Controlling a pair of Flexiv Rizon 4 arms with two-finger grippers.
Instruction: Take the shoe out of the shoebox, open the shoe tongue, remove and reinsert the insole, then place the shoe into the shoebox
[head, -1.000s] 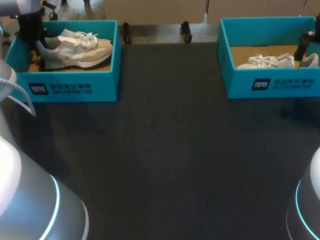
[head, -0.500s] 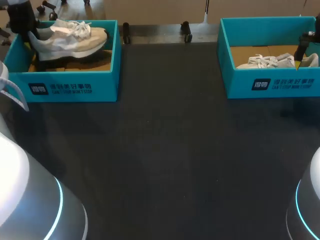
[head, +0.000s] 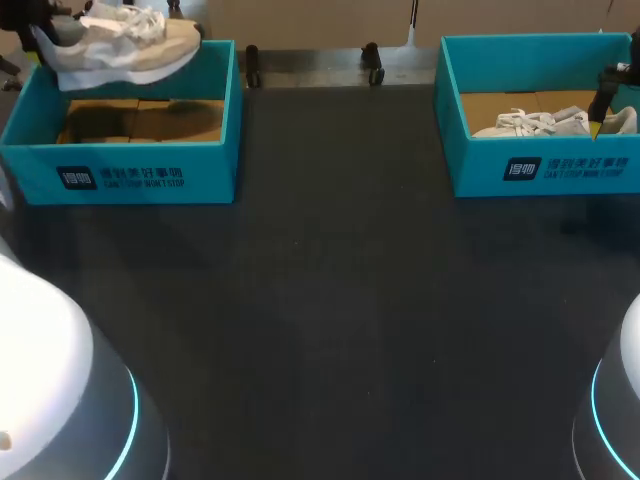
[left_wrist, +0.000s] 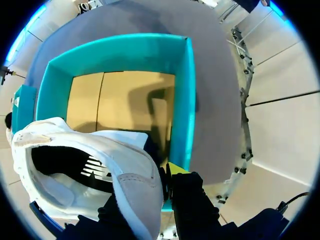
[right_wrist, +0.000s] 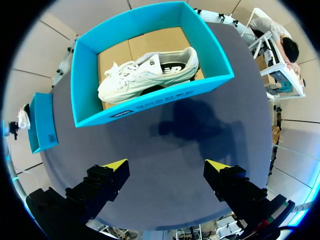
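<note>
Surface: dark worktop (head: 340, 300), matt, carrying two teal boxes.

Item 1. Left shoebox (head: 130, 178), at 10 o'clock on the worktop in the head view. Open top, brown card floor showing, nothing lying in it.

Item 2. White shoe (head: 120, 45), grey-beige panels, white laces. In the air above the left shoebox's far wall, clear of the box and roughly level. Its toe points toward 3 o'clock and its heel toward 9 o'clock.

Item 3. Left pincer (left_wrist: 164, 176). Fingers closed on the shoe's heel wall, one yellow tip showing against the outside of the heel. The shoe hangs from this grip over the box floor.

Item 4. Right shoebox (head: 545, 168), at 2 o'clock on the worktop, well apart from the left one.

Item 5. Second shoe (head: 540, 123), white, laced, standing on its sole inside the right shoebox.

Item 6. Right pincer (right_wrist: 167, 170). Fingers spread wide with nothing between them. It hovers at the right shoebox's 3 o'clock end and touches neither box nor shoe.
</note>
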